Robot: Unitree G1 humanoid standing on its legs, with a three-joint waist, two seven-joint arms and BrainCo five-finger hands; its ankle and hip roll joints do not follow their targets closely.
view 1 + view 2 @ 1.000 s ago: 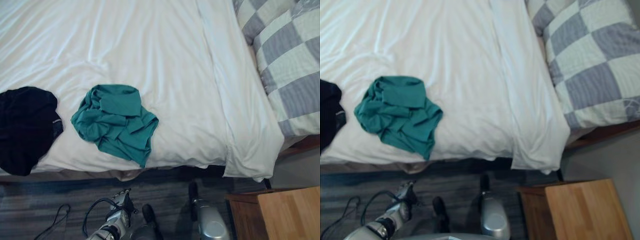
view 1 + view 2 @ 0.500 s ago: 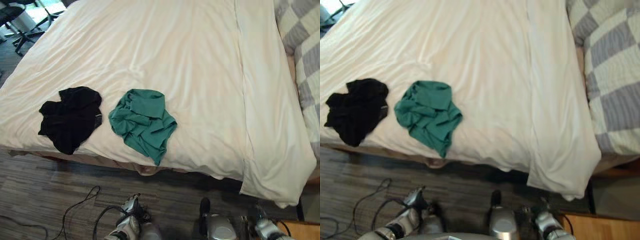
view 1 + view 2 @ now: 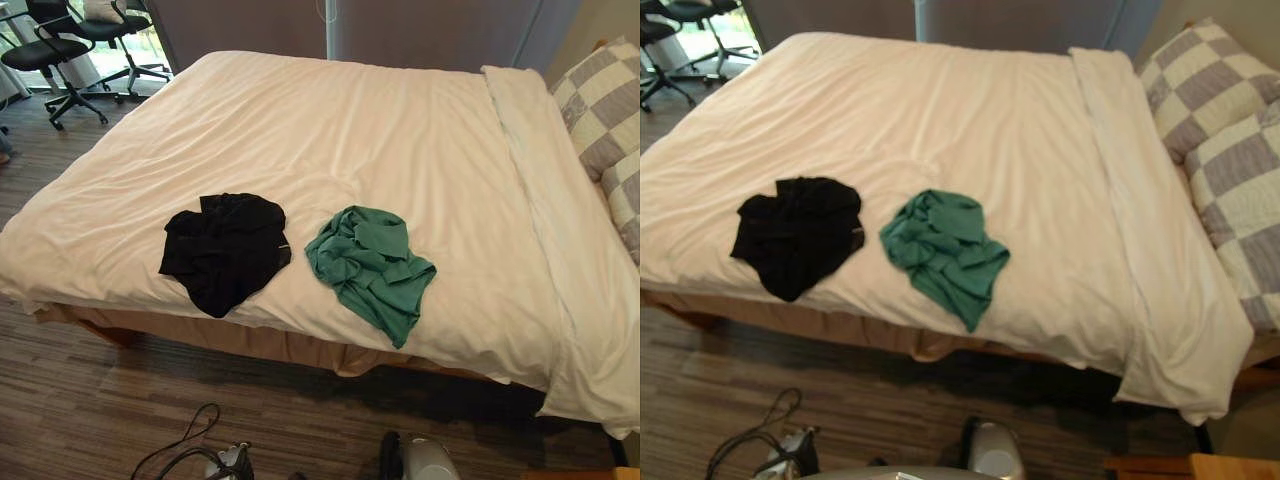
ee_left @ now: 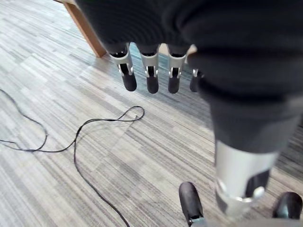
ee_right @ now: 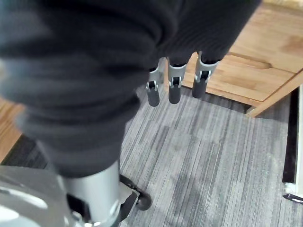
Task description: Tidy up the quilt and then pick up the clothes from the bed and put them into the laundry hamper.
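Striped flooring (image 3: pixel 90 410) is running along the near side of the bed, where I am seeing the white quilt (image 3: pixel 330 150) lying spread flat with checked pillows (image 3: pixel 1230 130) at its right end and office chairs (image 3: pixel 70 50) standing beyond its far left corner. Near the quilt's front edge, the black garment (image 3: pixel 222 248) and the crumpled green garment (image 3: pixel 372 268) are lying side by side, close but apart. My left hand (image 4: pixel 151 71) and right hand (image 5: pixel 177 80) are both hanging over the floor with fingers straight and relaxed, holding nothing, the right one beside a wooden cabinet (image 5: pixel 265 52).
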